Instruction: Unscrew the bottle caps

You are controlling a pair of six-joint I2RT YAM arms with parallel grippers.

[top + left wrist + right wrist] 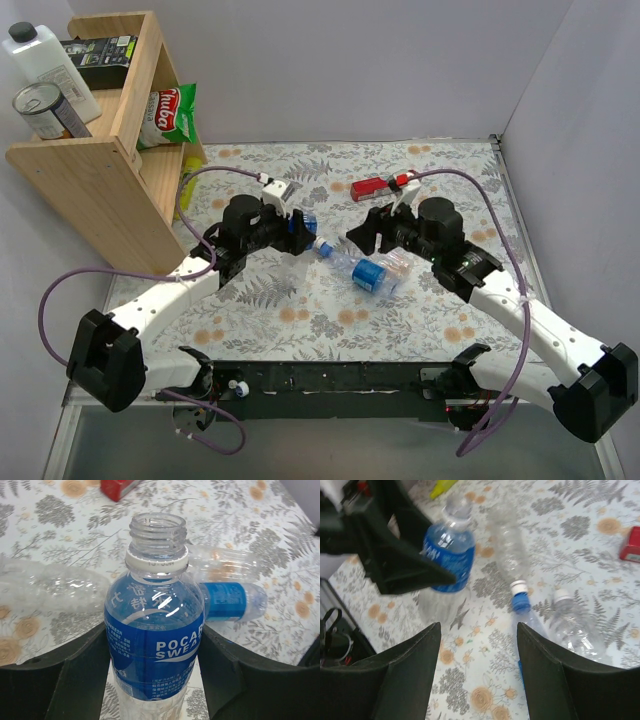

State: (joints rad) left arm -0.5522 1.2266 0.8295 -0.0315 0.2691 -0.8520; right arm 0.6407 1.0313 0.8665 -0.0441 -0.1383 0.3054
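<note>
Blue-labelled bottle point(152, 630): neck bare, clamped in left gripper point(152, 655), arm stretched forward.
Empty right gripper point(479, 630): we note jaws apart, wrist tilted down.
White bottle caps point(519, 586): on lying bottles point(575, 625) ahead.

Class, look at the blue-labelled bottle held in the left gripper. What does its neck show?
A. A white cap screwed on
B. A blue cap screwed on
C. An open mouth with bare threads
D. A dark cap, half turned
C: in the left wrist view the bottle clamped in the left gripper has an open mouth with bare threads, and only a white ring sits below them.
</note>
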